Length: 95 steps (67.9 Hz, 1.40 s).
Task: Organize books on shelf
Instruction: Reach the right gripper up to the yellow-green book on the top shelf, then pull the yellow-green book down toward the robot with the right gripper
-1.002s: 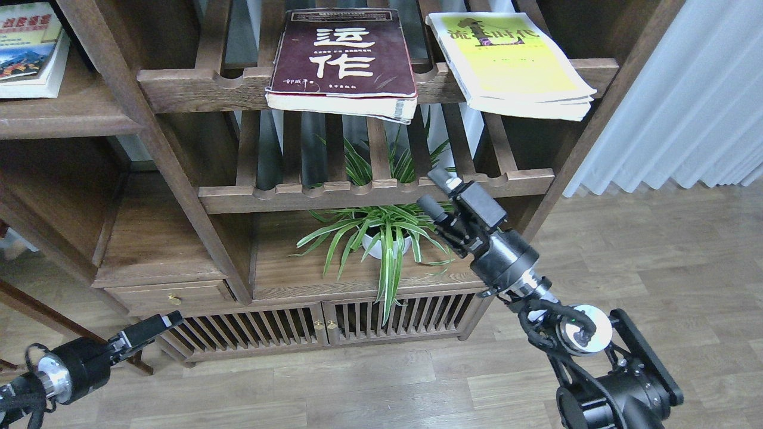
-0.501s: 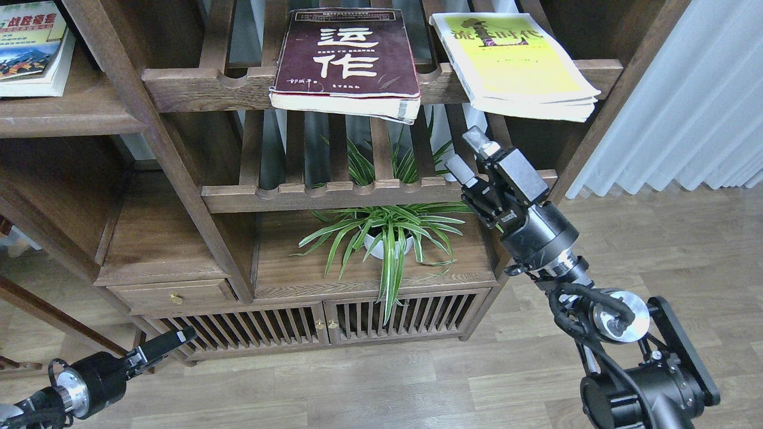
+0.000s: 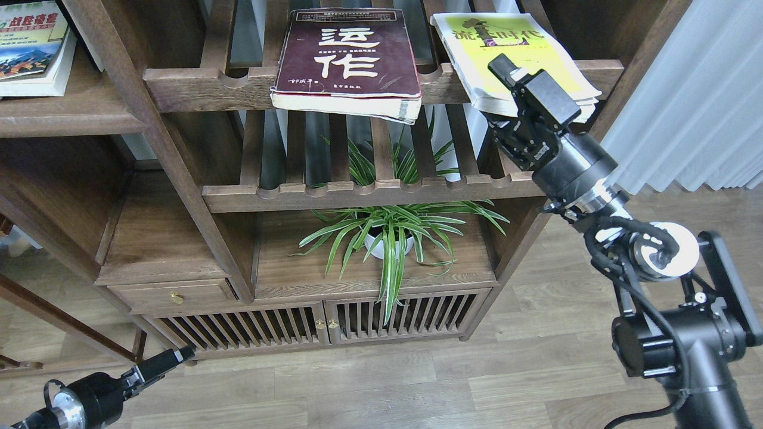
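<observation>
Hiding yellow-green book (image 3: 539, 71): right fingers (image 3: 506, 67) (partly)

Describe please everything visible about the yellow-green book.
The yellow-green book is a paperback with a white top band, dark characters and a dark figure. It lies flat, cover up, on the upper slatted rack, turned slightly, its front corner overhanging the rail. The right end effector overlaps its near edge; whether it grips is unclear.
</observation>
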### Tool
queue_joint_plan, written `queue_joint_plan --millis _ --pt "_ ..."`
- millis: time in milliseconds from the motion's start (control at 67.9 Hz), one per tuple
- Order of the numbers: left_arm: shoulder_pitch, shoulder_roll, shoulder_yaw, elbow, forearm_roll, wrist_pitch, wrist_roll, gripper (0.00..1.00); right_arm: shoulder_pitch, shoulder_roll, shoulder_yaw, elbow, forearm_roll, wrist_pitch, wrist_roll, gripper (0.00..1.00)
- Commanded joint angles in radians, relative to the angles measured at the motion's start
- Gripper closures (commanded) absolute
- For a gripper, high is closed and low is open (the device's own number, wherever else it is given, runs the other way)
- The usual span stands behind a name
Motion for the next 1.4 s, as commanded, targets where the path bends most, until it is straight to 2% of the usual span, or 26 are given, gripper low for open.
queue_joint_plan --millis 0,44,118,442,545,810,1179,1385 --pt "0.005 0.0 0.001 0.0 0.0 0.0 0.001 0.0 0.001 -0.034 0.007 -0.012 0.003 -0.017 0.0 0.18" --pt "0.005 0.0 0.001 0.0 0.0 0.0 0.0 0.0 0.001 -0.034 0.02 -0.015 0.003 -0.016 0.0 0.24" --pt "0.006 0.0 0.001 0.0 0.0 0.0 0.0 0.0 0.004 -0.031 0.066 -0.022 0.008 -0.016 0.0 0.42" --pt "0.011 -0.006 0.001 0.0 0.001 0.0 0.001 0.0 0.024 -0.036 0.152 -0.025 0.025 -0.005 0.0 0.8" --pt "0.011 -0.006 0.001 0.0 0.001 0.0 0.001 0.0 0.024 -0.036 0.157 -0.025 0.057 0.003 0.0 0.95" --pt "0.018 -0.006 -0.002 -0.002 -0.002 0.0 -0.002 0.0 -0.03 -0.04 0.185 -0.018 0.123 0.131 0.0 0.97" --pt "0.051 -0.022 -0.005 -0.002 -0.003 0.0 -0.005 0.0 -0.441 -0.075 0.2 0.06 0.39 0.404 0.0 0.97" --pt "0.051 -0.083 -0.05 -0.032 -0.008 0.0 -0.015 0.0 -0.668 -0.06 0.133 0.062 0.414 0.546 0.0 0.97"
